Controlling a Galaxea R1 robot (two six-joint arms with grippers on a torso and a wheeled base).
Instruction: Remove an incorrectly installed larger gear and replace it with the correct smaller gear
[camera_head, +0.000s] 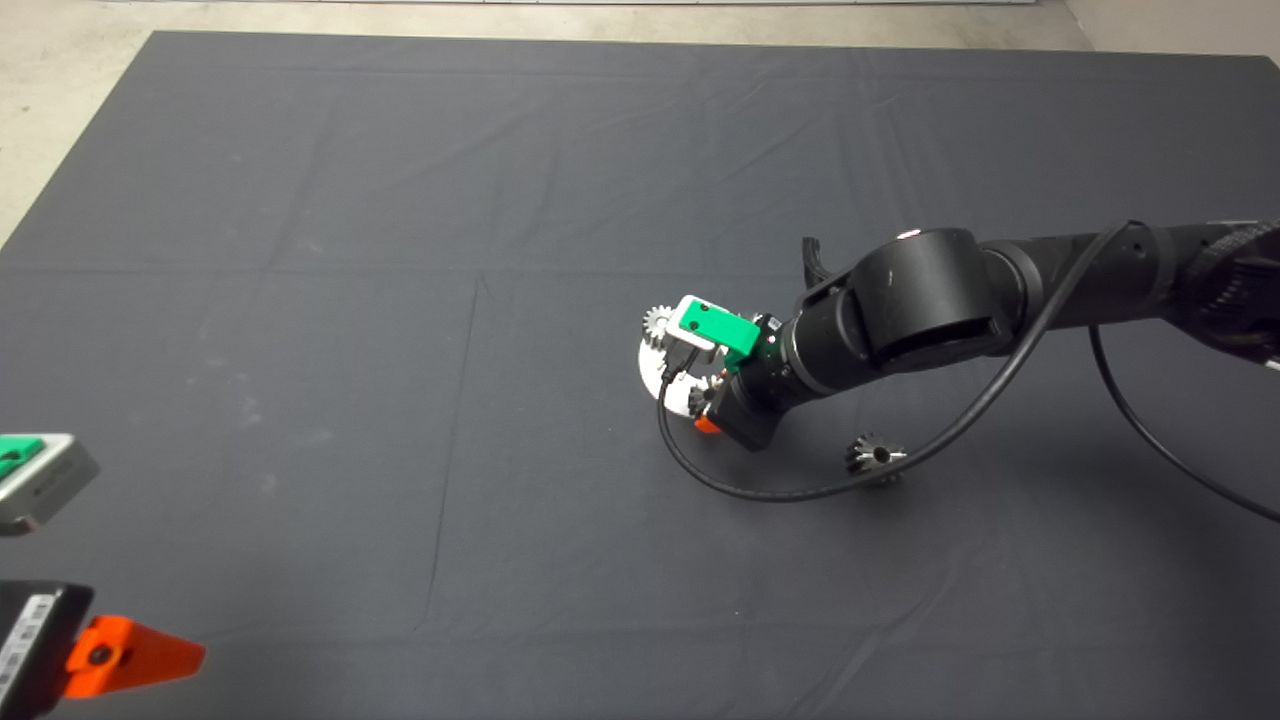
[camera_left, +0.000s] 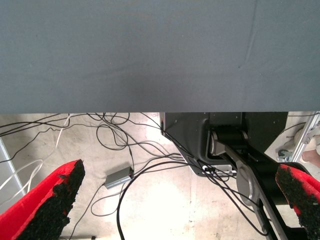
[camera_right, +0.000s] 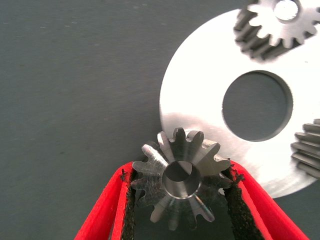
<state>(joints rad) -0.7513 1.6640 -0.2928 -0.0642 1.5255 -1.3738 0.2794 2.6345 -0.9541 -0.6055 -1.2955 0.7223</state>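
My right gripper (camera_right: 180, 172) is shut on the smaller gear (camera_right: 181, 181), a blackish gear with stubby teeth and a dark centre hole. It holds the gear at the rim of the round silver plate (camera_right: 200, 100); whether the gear touches the plate I cannot tell. In the head view the right gripper (camera_head: 700, 395) hangs over the plate (camera_head: 650, 365) at mid-mat. The larger gear (camera_head: 875, 458), dark with shiny glints, lies on the mat to the plate's right, under the arm's cable. My left gripper (camera_head: 100, 655) waits open at the lower left edge.
Two bright silver gears sit on the plate, one (camera_right: 277, 22) beside its centre hole and one (camera_right: 310, 152) at its edge. A black cable (camera_head: 760, 492) loops from the right wrist down onto the mat. The left wrist view shows the mat's edge and cables on the floor (camera_left: 120, 175).
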